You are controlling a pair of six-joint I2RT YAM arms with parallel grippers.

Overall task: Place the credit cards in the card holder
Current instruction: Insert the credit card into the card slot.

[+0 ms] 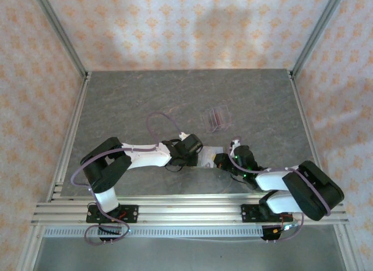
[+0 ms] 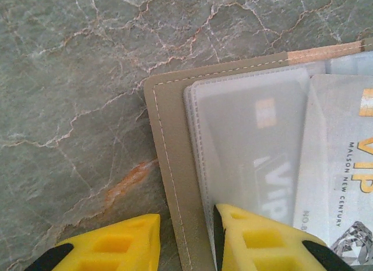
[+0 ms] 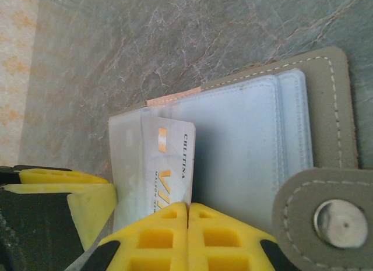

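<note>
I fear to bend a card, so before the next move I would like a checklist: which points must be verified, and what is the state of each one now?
1. The card holder lies open on the table: ok.
2. The left pincer is open and straddles the holder's edge: ok.
3. The right pincer is shut, next to the silver card: ok.
4. The silver card's far edge is inside a sleeve: cannot tell.
5. A second card sits inside a clear sleeve: ok.
6. The clear rack holds further cards: ok.
</note>
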